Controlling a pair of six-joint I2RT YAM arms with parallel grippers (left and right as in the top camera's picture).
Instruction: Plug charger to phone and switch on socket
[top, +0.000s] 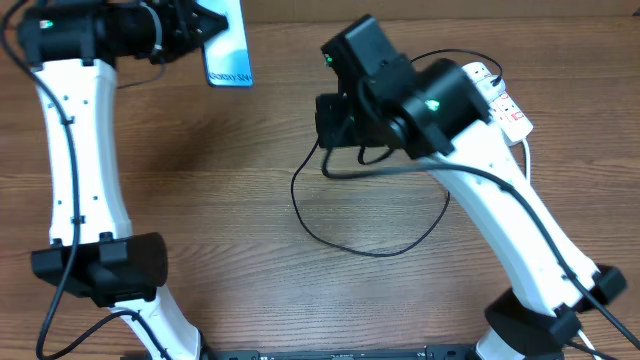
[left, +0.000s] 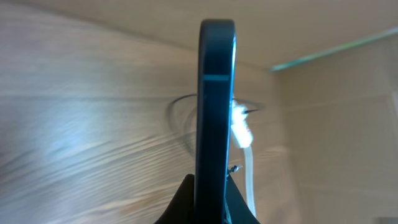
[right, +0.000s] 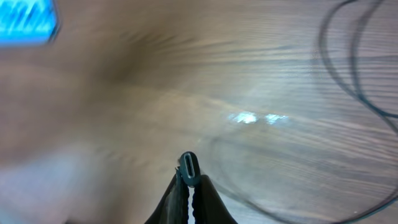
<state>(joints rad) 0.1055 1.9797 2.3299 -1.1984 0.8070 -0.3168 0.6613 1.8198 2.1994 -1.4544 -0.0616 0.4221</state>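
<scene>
Fingers of the left gripper (left: 208, 193) are clamped on the upper end of the phone (left: 216, 99), holding it edge-on and lifted off the table (top: 200, 200) at the far left, so that its free edge points toward the right arm and, by my reading, offers the port for mating. Fingers of the right gripper (right: 188, 186) are pinched together on the charger (top: 370, 245) just behind its connector tip (right: 188, 163), which sticks out past the fingertips, ready to be steered into a slot. Behind the right arm, at the far right, lies the socket (top: 500, 100), partly hidden, its switches not yet reachable by either busy gripper. Black cable runs in a loose loop across the middle of the table, slack enough to let the tip travel. Phone and tip are well apart, so the plugging step looks barely begun.
</scene>
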